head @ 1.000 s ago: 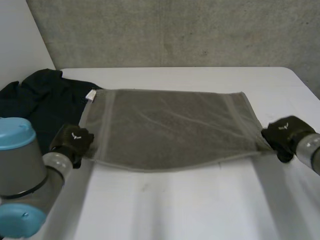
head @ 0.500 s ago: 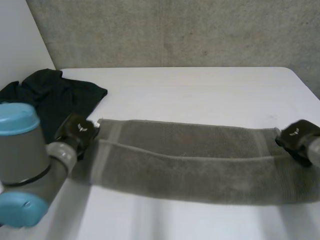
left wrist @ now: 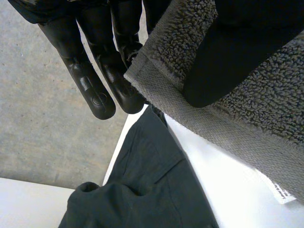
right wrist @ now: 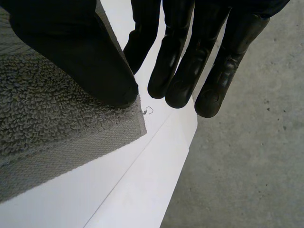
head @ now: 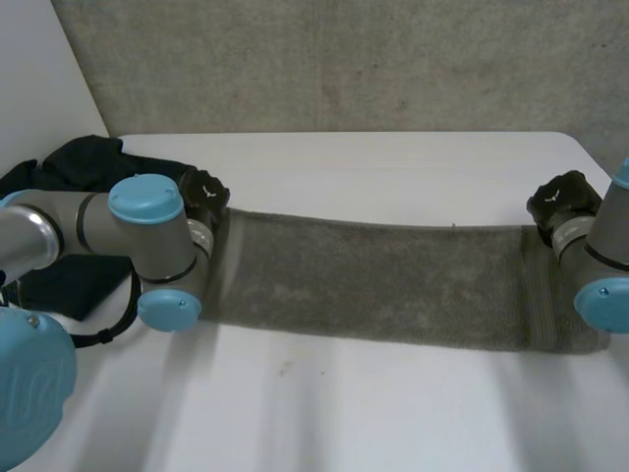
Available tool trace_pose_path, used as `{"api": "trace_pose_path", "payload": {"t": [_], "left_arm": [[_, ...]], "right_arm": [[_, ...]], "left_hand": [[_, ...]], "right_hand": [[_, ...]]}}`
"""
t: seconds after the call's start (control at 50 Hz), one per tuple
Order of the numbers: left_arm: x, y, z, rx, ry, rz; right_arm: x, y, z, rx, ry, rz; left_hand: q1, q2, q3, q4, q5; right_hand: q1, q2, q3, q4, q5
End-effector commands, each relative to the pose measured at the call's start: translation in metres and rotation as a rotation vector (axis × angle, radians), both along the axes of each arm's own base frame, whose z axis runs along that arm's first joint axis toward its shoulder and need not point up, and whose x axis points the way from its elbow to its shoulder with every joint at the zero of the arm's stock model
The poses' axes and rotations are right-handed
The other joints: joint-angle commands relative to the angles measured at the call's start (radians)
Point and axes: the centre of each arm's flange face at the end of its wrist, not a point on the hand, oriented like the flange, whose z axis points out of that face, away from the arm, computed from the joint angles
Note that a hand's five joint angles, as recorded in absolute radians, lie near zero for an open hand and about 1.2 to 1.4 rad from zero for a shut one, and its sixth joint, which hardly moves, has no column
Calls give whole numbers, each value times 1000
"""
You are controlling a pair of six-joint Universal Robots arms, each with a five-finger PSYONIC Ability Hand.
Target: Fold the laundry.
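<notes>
Head view first: at the far left lies a heap of dark clothes (head: pixel 69 162), not folded yet. Just beside it is the left hand (head: pixel 204 189), at the far left corner of the grey towel (head: pixel 383 285). In the left wrist view its thumb (left wrist: pixel 223 52) presses the towel edge against straight fingers (left wrist: pixel 90 80), so it has the cloth pinched. A second ago the towel lay wide and flat on the white counter (head: pixel 373 413), with both hands at its near corners. Now the near edge has been carried over to the far edge, and the towel is a long thin band stretched from left to right. At its far right corner is the right hand (head: pixel 562 200). The right wrist view shows its thumb on that corner and straight fingers past it, pinching too. So the first fold looks done. I think the hands must let go next, and then the band needs folding again.
</notes>
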Motion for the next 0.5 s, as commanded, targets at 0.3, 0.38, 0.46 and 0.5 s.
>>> {"api": "trace_pose_path", "payload": {"t": [0.3,0.38,0.46,0.5], "left_arm": [[-3,21,19,-36,29,28],[6,42,33,-17,61,24],[13,63,45,17,140,10],[16,75,48,48,194,-9]], "right_arm": [[3,18,64,-70,-339,-48],[-7,42,70,27,-367,-28],[-20,72,57,209,-393,-42],[-28,86,48,303,-425,-67]], "left_hand": [[-969,-1019,-1017,-1024,-965],[-969,-1019,-1017,-1024,-965],[-969,-1019,-1017,-1024,-965],[-969,-1019,-1017,-1024,-965]], "right_hand": [[-824,-994,-1003,-1014,-997],[-824,-994,-1003,-1014,-997],[-824,-994,-1003,-1014,-997],[-824,-994,-1003,-1014,-997]]}}
